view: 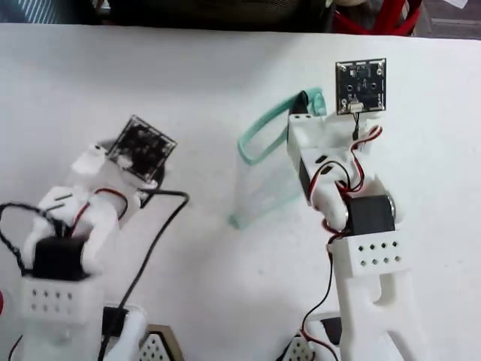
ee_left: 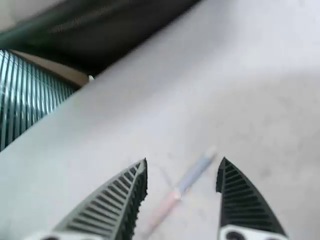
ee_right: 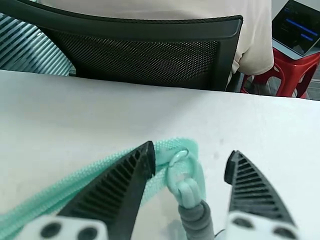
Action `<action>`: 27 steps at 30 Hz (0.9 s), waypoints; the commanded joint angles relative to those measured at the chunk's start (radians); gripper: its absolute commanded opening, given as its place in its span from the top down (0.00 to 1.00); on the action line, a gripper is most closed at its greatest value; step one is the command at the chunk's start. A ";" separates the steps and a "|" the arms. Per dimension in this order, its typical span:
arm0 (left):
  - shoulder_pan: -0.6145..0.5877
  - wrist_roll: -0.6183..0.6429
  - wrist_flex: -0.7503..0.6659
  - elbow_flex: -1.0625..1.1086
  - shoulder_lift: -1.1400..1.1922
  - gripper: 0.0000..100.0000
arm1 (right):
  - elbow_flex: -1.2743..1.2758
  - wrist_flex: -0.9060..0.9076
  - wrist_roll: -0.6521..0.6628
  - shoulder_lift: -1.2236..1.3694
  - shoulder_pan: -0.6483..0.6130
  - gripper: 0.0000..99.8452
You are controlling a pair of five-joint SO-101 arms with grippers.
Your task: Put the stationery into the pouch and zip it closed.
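A pen, blue at one end and pinkish at the other, lies slantwise on the white worktop, in the gap between the left jaws. It touches neither tip. The left arm is bent low over the near left part of the worktop, its wrist tipped down towards the surface. The left jaws stand wide apart and hold nothing.

The clear pouch lies flat between the two arms, nearer the right one, and its teal zip bows out in a loop. The zip pull, a teal ring with a grey tab, sits between the right jaws. The right arm stretches forward from the near edge, its wrist over the far end of the pouch. The right jaws are spread with nothing gripped. One tip is just beside the zip, and I cannot tell whether it touches.
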 commanded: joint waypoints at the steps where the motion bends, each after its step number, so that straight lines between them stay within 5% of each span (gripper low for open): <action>1: -0.094 -0.224 0.005 0.044 0.067 0.78 | 0.110 0.010 0.015 0.031 -0.013 0.76; 7: -0.151 -0.566 0.003 0.040 0.263 0.81 | 0.110 0.010 0.015 0.033 -0.013 0.76; 27: -0.219 -0.606 0.180 -0.921 1.497 0.76 | 0.112 0.010 0.015 0.033 -0.013 0.76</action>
